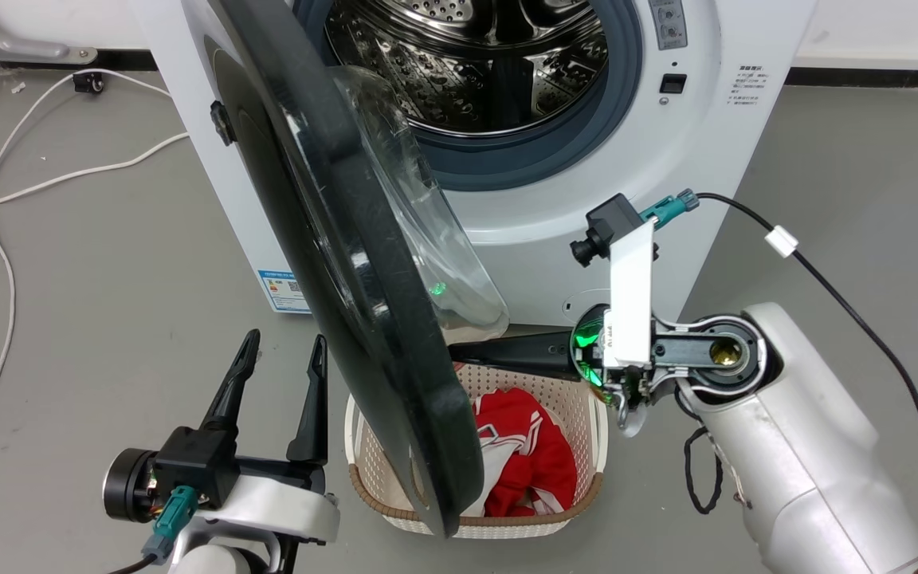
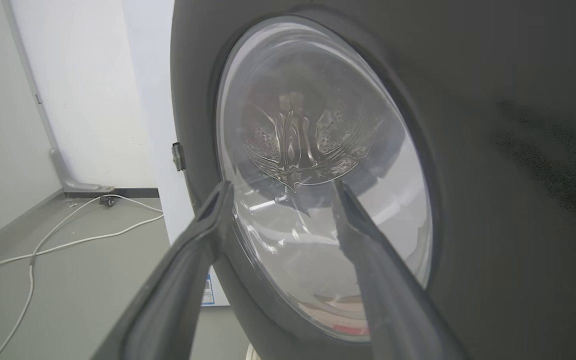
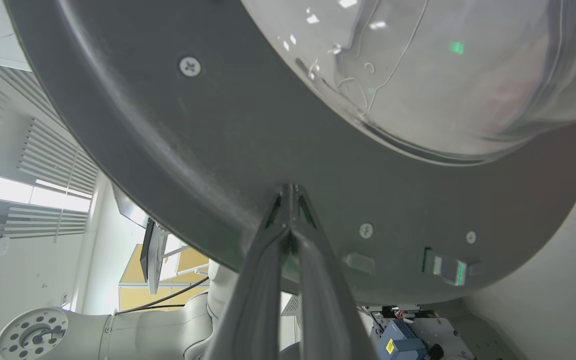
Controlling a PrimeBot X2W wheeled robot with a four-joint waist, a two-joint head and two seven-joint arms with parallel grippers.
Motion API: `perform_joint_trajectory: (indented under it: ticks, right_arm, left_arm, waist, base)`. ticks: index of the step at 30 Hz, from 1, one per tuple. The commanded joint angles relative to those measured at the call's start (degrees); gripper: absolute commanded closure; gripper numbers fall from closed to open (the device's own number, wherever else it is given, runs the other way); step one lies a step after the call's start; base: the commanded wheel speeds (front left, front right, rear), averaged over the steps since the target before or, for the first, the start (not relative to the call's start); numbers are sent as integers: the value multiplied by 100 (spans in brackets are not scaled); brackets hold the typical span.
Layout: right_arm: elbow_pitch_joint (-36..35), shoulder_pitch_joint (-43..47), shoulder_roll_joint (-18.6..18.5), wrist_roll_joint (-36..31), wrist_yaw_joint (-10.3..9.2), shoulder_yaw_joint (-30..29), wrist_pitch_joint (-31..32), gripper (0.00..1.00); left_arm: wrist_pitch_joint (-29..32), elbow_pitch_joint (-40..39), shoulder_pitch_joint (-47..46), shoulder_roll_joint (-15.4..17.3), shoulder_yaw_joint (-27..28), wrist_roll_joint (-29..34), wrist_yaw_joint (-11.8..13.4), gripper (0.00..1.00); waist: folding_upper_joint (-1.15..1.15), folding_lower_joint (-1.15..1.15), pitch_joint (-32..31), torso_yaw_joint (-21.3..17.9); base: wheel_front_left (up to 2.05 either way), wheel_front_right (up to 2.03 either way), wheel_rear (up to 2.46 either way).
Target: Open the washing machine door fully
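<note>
The washing machine (image 1: 698, 159) stands white and boxy, its steel drum (image 1: 467, 64) exposed. The washing machine door (image 1: 347, 263), a black disc with a clear glass bowl (image 1: 427, 239), hangs partly swung out and shows edge-on in the head view. My right gripper (image 1: 459, 352) is shut, and its tips (image 3: 288, 189) touch the door's inner rim (image 3: 193, 140) below the glass (image 3: 443, 75). On the door's outer side, my left gripper (image 1: 284, 339) is open and holds nothing. In the left wrist view its fingers (image 2: 283, 186) frame the door's window (image 2: 318, 240) without touching it.
A cream laundry basket (image 1: 586, 414) with a red garment (image 1: 531, 454) sits on the floor right under the door's lower edge. White cables (image 1: 5, 263) trail across the grey floor at the left. A black cable (image 1: 865, 319) runs past my right arm.
</note>
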Motion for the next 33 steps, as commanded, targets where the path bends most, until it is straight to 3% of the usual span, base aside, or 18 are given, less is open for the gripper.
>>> perform_joint_trajectory:
  ticks: [1,9,17,22,23,24,29,33]
  right_arm:
    - [-69,93,35,67,0,96,-102,100]
    - [-264,210,26,75,0,432,-1285,100]
    - [-120,563,-23,-673,0,-333,-3866,100]
    - [-161,1077,-240,-938,0,-844,-4893,100]
    - [-199,1200,-264,-925,0,-950,-5045,78]
    - [-371,1587,-363,-1032,0,-1215,-5530,0]
    - [-722,2175,-491,-1565,0,-1523,-6425,0]
    - [-885,2511,-612,-2521,0,-1703,-7120,0]
  left_arm:
    - [-15,-3,38,-4,1,23,34,0]
    - [-15,-3,49,-4,-19,5,46,0]
    - [-15,19,66,-4,31,-26,90,0]
    - [-15,38,77,-3,89,-34,102,0]
    - [-15,34,82,-3,105,-38,100,0]
    - [-15,-2,117,-4,207,-38,132,0]
    - [-15,-26,165,-4,343,6,106,0]
    - [-15,-35,179,-4,412,51,91,0]
  waist:
    - [0,1,7,10]
    - [0,1,26,5]
    - [0,1,18,-134]
    - [0,1,-30,-192]
    - [0,1,-40,-203]
    - [0,1,-67,-252]
    - [0,1,-111,-322]
    - [0,1,-140,-372]
  base:
    - [0,0,0]
    - [0,0,0]
    - [0,0,0]
    - [0,0,0]
    - [0,0,0]
    - [0,0,0]
    - [0,0,0]
    - [0,0,0]
